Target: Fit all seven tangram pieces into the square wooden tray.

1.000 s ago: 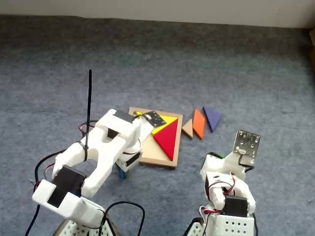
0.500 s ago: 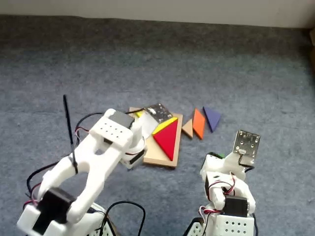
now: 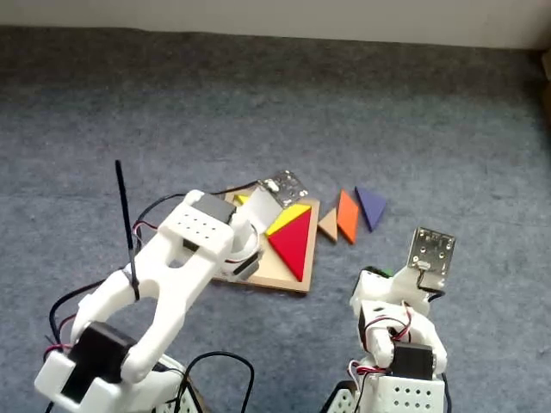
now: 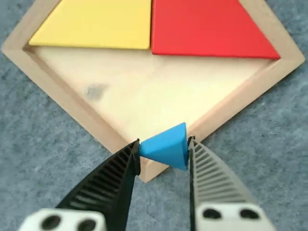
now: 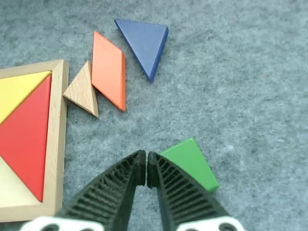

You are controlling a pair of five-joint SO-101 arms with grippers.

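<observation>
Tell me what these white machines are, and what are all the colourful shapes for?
They are two small robot arms. One picture looks down from above on the left arm and the right arm. The other two come from little cameras on the arms' wrists, so you see each gripper up close. The shapes are puzzle pieces that belong in the wooden tray. A yellow piece and a red piece already lie in it. The left gripper pinches a light blue triangle by the tray's corner. The right gripper is shut and empty, beside a green piece. A dark blue triangle, an orange piece and a wood-coloured triangle wait on the grey cloth.
</observation>
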